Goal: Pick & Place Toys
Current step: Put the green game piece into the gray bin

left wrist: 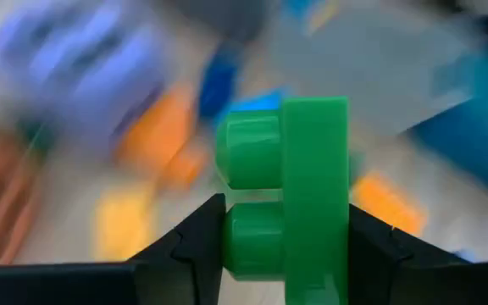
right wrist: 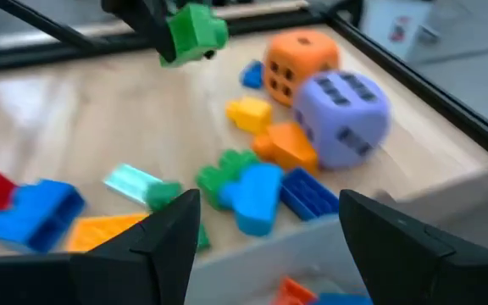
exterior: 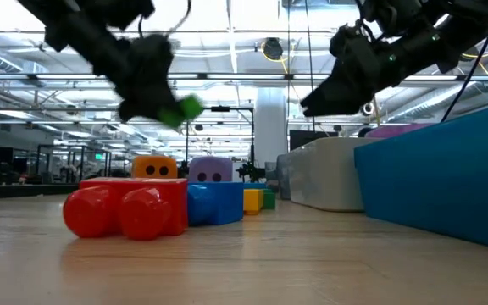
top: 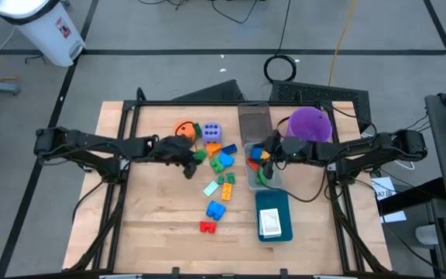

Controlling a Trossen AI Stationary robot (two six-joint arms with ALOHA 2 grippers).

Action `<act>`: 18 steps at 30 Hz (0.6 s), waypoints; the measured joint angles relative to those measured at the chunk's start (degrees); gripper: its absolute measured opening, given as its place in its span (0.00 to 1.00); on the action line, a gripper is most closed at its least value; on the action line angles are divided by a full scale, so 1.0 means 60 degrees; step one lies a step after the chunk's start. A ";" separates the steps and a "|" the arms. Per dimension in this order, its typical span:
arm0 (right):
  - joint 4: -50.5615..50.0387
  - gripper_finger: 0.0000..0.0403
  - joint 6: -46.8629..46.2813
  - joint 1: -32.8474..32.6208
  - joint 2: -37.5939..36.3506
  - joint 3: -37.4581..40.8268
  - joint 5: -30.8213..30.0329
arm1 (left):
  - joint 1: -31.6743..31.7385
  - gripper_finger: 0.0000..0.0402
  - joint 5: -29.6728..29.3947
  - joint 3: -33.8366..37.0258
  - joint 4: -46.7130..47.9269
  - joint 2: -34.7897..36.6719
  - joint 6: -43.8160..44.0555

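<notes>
High view: left gripper (top: 196, 157) above the toy pile near the middle of the desk (top: 153, 217), closed on a green block (top: 200, 155). Right gripper (top: 268, 152) over the clear bin (top: 277, 183) just right of centre, fingers standing wide, nothing between them. Orange die (top: 184, 129) and purple die (top: 212, 131) toward the far edge, with blue, yellow and green blocks strewn between them and the near edge; red block (top: 207, 226) nearest the front. A few toys already lying in the bin. Teal tray (top: 273, 225) toward the near right corner, purple bucket (top: 310, 122) behind the bin.

Low view: green block clamped and lifted well clear of the desk, hanging above the red block and both dice. Right gripper up high over the bin.

Left wrist view: green block pinched between both fingers (left wrist: 195, 246), studs sideways, grip looking firm.

Right wrist view: own fingers spread wide and empty, bin wall just below; the other gripper carrying the green block beyond the pile.

Step in hand, by judgement: carry after pickup. Next move calls for swinging across to the bin, keeping clear of the right arm already parked there, then releasing inside the walls
</notes>
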State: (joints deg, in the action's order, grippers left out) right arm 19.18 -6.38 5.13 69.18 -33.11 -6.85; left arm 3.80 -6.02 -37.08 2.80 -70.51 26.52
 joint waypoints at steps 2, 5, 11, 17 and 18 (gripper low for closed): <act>0.0464 0.63 0.0001 -0.0052 0.0144 -0.0003 0.0380 | -0.0354 0.43 0.0004 0.0000 -0.1390 -0.0067 -0.0936; 0.1259 0.63 0.0020 -0.0275 0.0384 -0.0006 0.0443 | -0.0862 0.43 -0.0004 -0.0015 -0.3089 -0.0295 -0.2074; 0.3653 0.63 0.0639 -0.0773 0.1243 -0.0010 0.0430 | -0.1493 0.44 -0.0078 -0.0011 -0.5224 -0.1190 -0.3224; 0.6616 0.65 0.0694 -0.1286 0.2414 -0.0007 0.0438 | -0.1506 0.43 -0.0251 -0.0521 -0.5404 -0.2088 -0.3320; 0.6943 0.67 0.0692 -0.1336 0.2580 -0.0007 0.0439 | -0.1506 0.43 -0.0250 -0.0684 -0.5333 -0.2242 -0.3339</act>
State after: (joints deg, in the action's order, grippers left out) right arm 60.84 -2.23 -2.89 84.66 -33.15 -4.22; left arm -5.23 -7.52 -41.18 -29.19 -83.96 6.48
